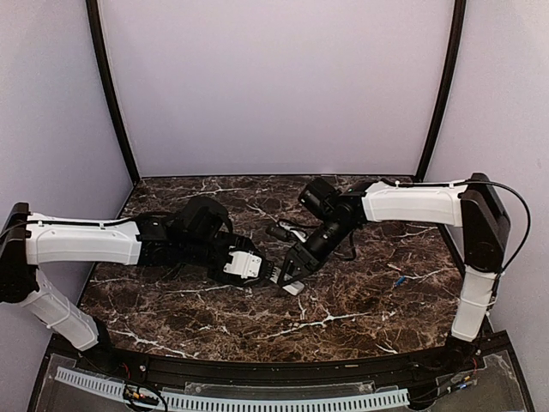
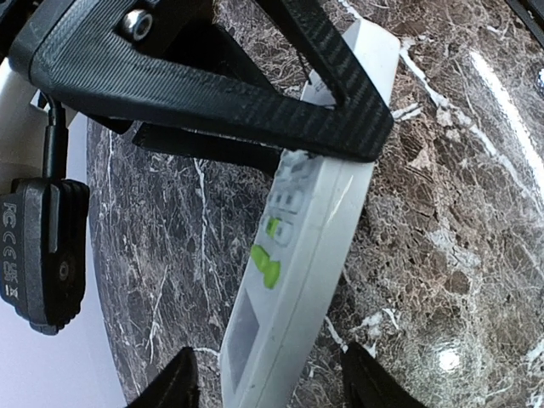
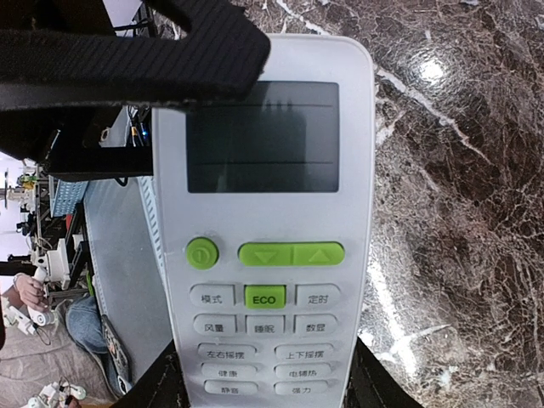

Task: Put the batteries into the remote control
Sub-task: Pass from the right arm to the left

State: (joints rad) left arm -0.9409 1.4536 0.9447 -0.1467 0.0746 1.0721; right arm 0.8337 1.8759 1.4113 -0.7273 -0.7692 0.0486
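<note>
The white remote control is held up in the air, its dark display, green buttons and grey buttons showing. My right gripper is shut on its button end, one finger against each long side. In the left wrist view the remote runs between my left gripper's fingertips with a gap on both sides, so that gripper is open around the display end. In the top view both grippers meet at mid-table, left and right, and hide most of the remote. A tiny battery with blue on it lies on the table to the right.
The dark marble table has purple walls around it. A small white piece shows just under my right gripper; it is the end of the remote control. A cable loops beside the right wrist.
</note>
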